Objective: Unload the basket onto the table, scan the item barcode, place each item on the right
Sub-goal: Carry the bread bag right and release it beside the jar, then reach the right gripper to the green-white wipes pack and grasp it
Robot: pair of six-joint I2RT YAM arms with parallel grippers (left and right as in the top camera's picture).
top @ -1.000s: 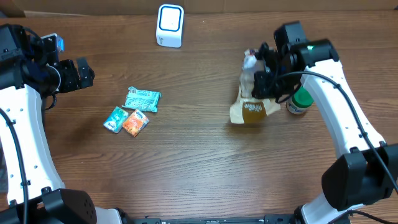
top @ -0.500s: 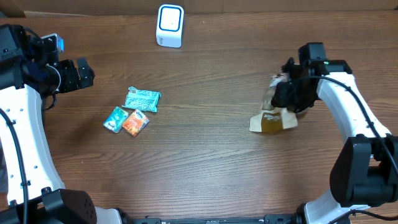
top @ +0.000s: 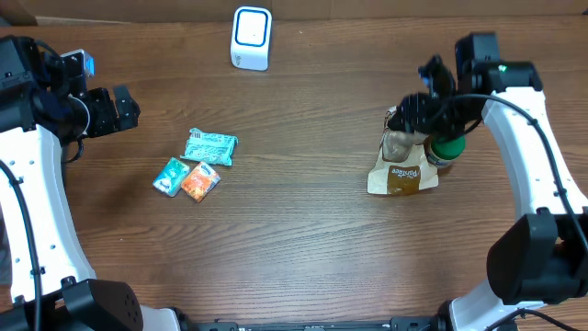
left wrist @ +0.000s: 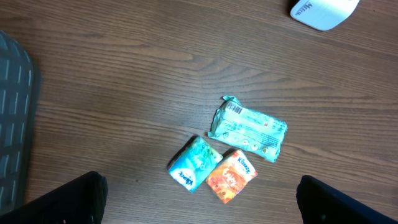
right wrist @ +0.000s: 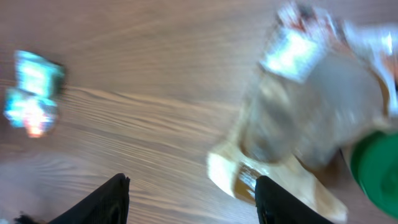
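A tan snack pouch point(top: 402, 167) with a clear top lies on the table at the right, free of any grip. My right gripper point(top: 415, 99) hovers just above its top end, jaws apart and nothing between them. The right wrist view is blurred; it shows the pouch point(right wrist: 298, 106) beyond the open right gripper point(right wrist: 193, 193). The white barcode scanner point(top: 251, 37) stands at the back centre. My left gripper point(top: 124, 108) is at the far left, wide open and empty, with three small packets below it in the left wrist view point(left wrist: 199, 202).
A green-capped bottle point(top: 447, 149) stands against the pouch's right side. A teal packet point(top: 210, 146), a teal tissue pack point(top: 171, 176) and an orange tissue pack point(top: 199, 181) lie left of centre. The scanner's corner point(left wrist: 323, 11) shows in the left wrist view.
My right gripper carried the pouch rightward, then opened and let it go. The pouch now lies by the green-capped bottle and the gripper is still over its top end. The left arm has not moved.
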